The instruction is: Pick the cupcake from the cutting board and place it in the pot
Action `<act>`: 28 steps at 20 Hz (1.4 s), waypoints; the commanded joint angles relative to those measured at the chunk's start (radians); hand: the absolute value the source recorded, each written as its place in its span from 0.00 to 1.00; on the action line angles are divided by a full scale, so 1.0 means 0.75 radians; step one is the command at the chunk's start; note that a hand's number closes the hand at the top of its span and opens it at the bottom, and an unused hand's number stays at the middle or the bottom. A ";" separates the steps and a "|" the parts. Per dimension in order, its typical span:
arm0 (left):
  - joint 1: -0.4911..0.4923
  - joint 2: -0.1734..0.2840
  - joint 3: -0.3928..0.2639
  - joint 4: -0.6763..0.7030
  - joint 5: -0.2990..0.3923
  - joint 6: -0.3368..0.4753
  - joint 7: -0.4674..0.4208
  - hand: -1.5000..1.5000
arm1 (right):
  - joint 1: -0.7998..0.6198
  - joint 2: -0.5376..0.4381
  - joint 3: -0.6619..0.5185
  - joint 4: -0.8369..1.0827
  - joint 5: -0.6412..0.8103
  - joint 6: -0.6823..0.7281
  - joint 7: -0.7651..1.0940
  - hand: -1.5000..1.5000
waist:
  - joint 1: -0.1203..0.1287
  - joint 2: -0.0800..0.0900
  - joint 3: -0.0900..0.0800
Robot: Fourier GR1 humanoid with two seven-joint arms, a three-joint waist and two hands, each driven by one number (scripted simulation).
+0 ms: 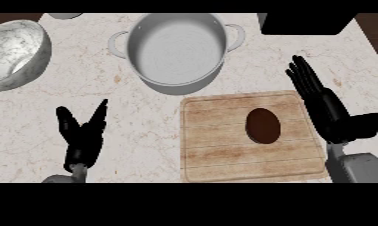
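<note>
Cupcake [263, 125]: dark brown oval seen from above, sits on the cutting board, right of board centre, nothing touching it.
Cutting board [221, 145]: light wood, rounded corners, lies flat on the counter at lower right, just below the pot.
Pot [177, 50]: grey metal, two side handles, upright at top centre, inside shows only bare bottom; its lower edge is near the board's top left corner, cannot tell if they touch.
Right hand [323, 104]: black, fingers straight and together, pointing up and a little left; released, grasping nothing; lies along the board's right edge, partly over it, near the cupcake but apart from it. Grey forearm comes in at lower right corner.
Left hand [81, 135]: black, fingers straight and spread upward, released, holding nothing; at lower left over bare counter, well apart from board and pot.
Bowl [22, 52]: marbled grey-white, at left edge, partly cut off by the frame.
Counter [133, 100]: pale marble with reddish veins.
Dark block [306, 22]: black shape at top right, to the right of the pot, cannot tell what it is.
Small grey item [65, 15]: at top left edge, mostly cut off, unidentifiable.
</note>
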State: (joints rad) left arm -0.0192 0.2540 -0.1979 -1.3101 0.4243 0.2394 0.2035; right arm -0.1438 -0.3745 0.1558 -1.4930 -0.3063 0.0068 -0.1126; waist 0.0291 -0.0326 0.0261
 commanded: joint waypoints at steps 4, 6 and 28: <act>-0.119 0.098 0.003 -0.304 -0.127 0.021 0.014 0.50 | -0.151 0.161 0.008 -0.023 -0.070 -0.109 0.147 0.00 | 0.000 0.038 -0.034; -0.183 0.116 0.036 -0.377 -0.143 0.010 -0.052 0.50 | -0.180 0.254 0.061 -0.057 -0.070 -0.176 0.200 0.00 | -0.008 0.035 -0.036; -0.167 0.066 -0.027 -0.445 -0.205 0.071 0.061 0.50 | 0.195 -0.565 0.182 -1.200 0.910 -0.035 1.288 0.00 | -0.049 0.040 -0.043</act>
State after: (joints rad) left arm -0.1242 0.3138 -0.2092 -1.6502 0.2718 0.3012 0.2404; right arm 0.0572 -0.7388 0.2962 -2.2716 0.4066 -0.1603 0.6136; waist -0.0255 -0.0090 -0.0058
